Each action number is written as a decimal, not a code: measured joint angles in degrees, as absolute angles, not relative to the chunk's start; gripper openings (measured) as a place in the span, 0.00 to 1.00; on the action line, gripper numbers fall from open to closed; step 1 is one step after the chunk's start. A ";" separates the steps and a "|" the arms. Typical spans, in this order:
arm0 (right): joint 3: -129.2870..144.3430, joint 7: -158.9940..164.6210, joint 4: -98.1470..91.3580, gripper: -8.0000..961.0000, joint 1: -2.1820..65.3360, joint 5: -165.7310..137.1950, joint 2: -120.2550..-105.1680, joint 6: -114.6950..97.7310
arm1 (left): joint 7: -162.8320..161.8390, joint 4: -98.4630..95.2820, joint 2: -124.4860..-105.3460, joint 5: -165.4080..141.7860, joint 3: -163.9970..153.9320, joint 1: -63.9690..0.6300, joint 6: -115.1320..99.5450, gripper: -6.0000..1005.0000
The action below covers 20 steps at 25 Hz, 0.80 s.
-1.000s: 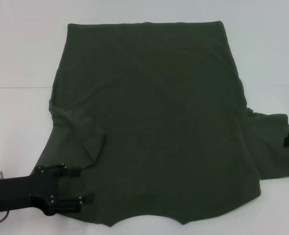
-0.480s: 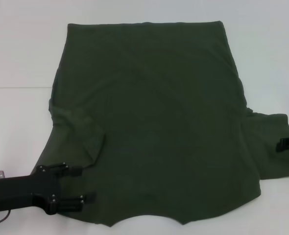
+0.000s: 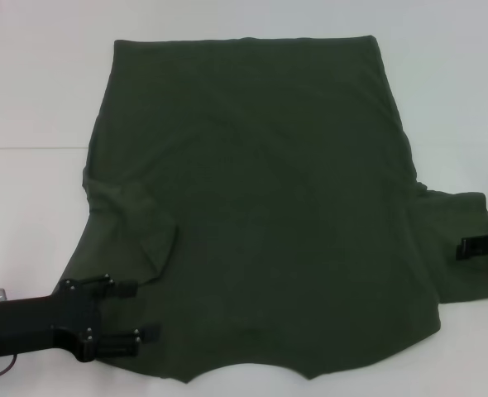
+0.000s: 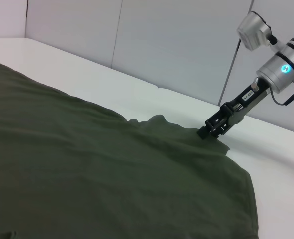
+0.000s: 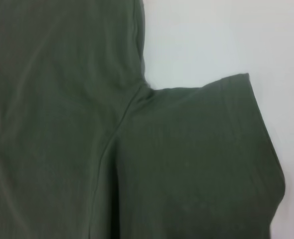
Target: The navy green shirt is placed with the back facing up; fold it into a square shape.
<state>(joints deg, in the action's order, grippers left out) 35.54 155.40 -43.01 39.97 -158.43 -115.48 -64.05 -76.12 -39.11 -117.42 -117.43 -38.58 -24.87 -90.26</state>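
Head view shows one plain dark olive-green short-sleeved shirt (image 3: 260, 207) spread flat on the white desk (image 3: 37, 99). Two black hands work it: the left hand (image 3: 145, 313), fingers apart, at the near-left sleeve; the right hand (image 3: 466, 248) over the right sleeve's edge, its fingers also apart.

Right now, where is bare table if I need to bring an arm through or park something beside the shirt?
Bare white table lies off the olive green shirt on the robot's left, beyond its far hem, and on the right beyond the sleeve. Crowded: the near left corner under the left gripper, and the sleeve's outer edge at the right gripper.
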 joint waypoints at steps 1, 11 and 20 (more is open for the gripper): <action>35.64 155.40 -42.94 0.96 39.98 -158.43 -115.53 -63.83 | -76.16 -39.11 -117.42 -117.43 -38.58 -24.87 -90.26 0.86; 36.31 155.42 -41.54 0.96 40.18 -158.36 -115.61 -62.13 | -76.29 -39.11 -117.42 -117.42 -38.58 -25.13 -90.26 0.86; 37.35 155.43 -40.42 0.96 40.65 -158.54 -115.62 -61.14 | -76.29 -39.11 -117.42 -117.42 -38.49 -25.14 -90.26 0.86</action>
<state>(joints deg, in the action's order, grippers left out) 37.35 155.43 -40.42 40.65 -158.54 -115.62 -61.14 -76.29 -39.11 -117.42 -117.42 -38.49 -25.14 -90.26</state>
